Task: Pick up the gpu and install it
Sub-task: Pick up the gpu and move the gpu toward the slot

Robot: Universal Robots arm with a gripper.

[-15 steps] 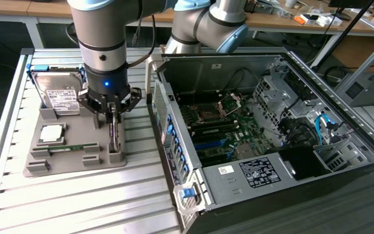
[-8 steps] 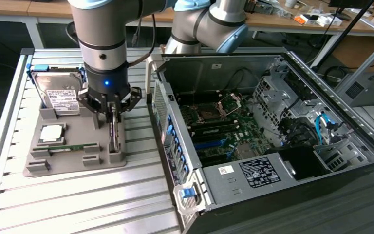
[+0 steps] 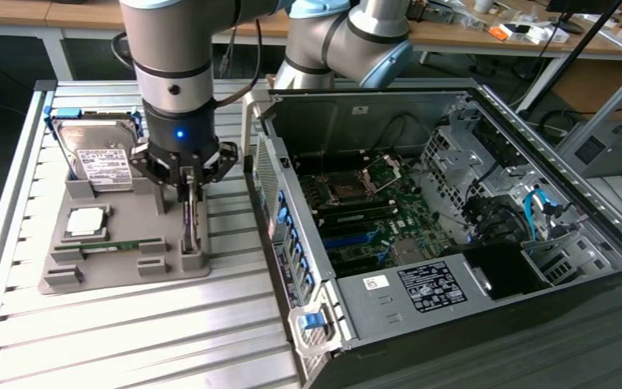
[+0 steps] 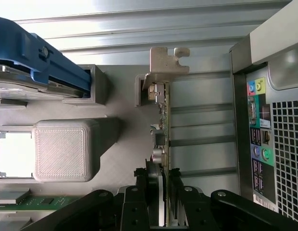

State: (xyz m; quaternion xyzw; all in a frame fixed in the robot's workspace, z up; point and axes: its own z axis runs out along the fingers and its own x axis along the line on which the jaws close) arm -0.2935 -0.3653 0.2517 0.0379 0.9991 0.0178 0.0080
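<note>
— The gpu: where is it?

— Standing on edge in its slot of the grey fixture tray on the slatted desk, just beside the open computer case. In the wrist view its silvery bracket sits at the far end of the card, hooked over the tray's post.

— And the tool?

— The tool is straight above the card, pointing down. From the wrist camera the tool has its jaws drawn nearly together, one on each face of the board, and they look pressed onto it. I read that as a grip on the card's upper edge.

— Lifted at all?

— Not as far as I can judge. The card's lower edge looks seated in the tray, and the bracket is level with its support.

— So how far along?

— Early. The reach and the grasp look done; the lift, the carry to the case and the seating on the motherboard are all left. I see no card standing on that board.

— Anything else in the tray?

— The hard drive, the processor and the green memory stick, all in their places and apart from the tool.
</note>
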